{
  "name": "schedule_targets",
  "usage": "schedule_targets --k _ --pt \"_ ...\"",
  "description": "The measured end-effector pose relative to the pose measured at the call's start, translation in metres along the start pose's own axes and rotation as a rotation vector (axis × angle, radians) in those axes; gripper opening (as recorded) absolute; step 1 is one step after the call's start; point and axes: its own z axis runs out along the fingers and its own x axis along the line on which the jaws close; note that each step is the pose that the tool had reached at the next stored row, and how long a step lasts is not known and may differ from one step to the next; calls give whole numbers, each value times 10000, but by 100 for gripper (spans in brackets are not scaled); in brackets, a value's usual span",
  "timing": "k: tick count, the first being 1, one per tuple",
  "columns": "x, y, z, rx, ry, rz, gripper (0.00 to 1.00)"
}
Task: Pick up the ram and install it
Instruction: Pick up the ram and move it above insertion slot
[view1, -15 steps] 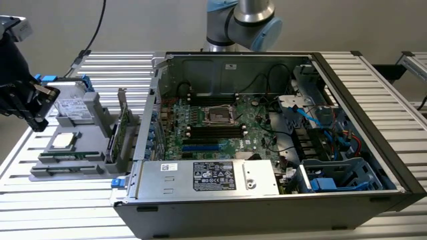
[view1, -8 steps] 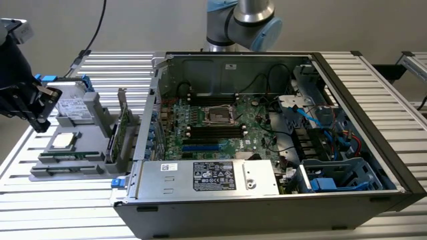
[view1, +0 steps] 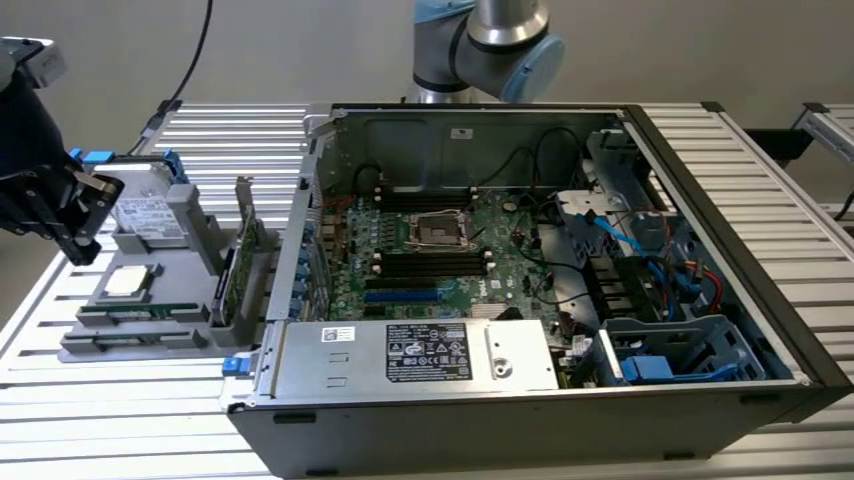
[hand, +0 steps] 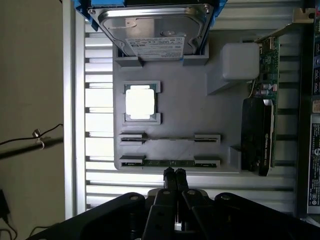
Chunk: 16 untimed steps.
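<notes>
Where the gray tray (view1: 180, 290) sits at the exterior view's left, the gripper (view1: 80, 248) hangs above its outer edge, and the ram (view1: 130, 312) lies in a slot along that tray's near edge. On the wrist view the fingertips (hand: 169, 175) are pressed together, empty, just short of the ram

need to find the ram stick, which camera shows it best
The wrist view: the ram lies slotted in the grey tray, close to the shut gripper. The exterior view gives it as a thin green strip, seen aslant.
</notes>
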Motion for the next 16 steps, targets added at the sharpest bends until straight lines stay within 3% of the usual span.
schedule_targets --k 7,16 --pt "2 0 2 10 6 -193 10" --pt "1 -1 16 84 71 -1811 10"
